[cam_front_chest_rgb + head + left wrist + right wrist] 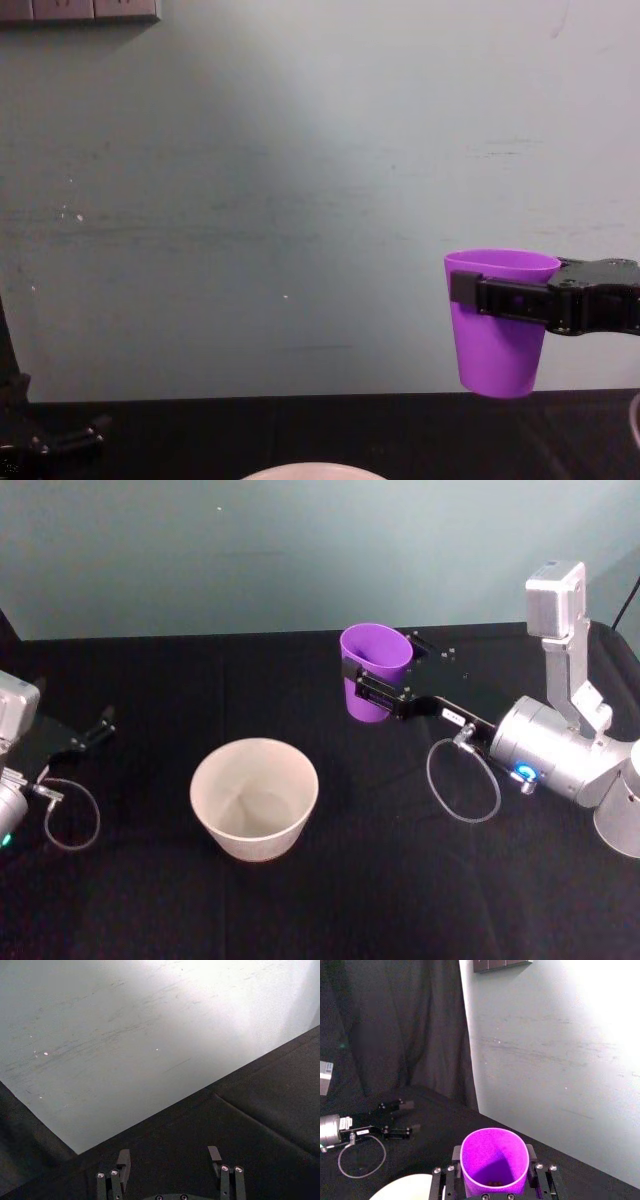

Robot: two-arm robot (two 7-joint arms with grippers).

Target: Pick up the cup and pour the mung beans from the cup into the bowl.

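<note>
Black table [400, 880] bears the bowl [254, 798]; right gripper [380, 678] grips the upright cup [375, 650] (well apart); left gripper [100, 726] parked, spread

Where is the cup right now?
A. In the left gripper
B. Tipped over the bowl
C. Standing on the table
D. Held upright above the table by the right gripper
D: the right gripper clamps the cup near its rim, upright, its base off the table.
</note>
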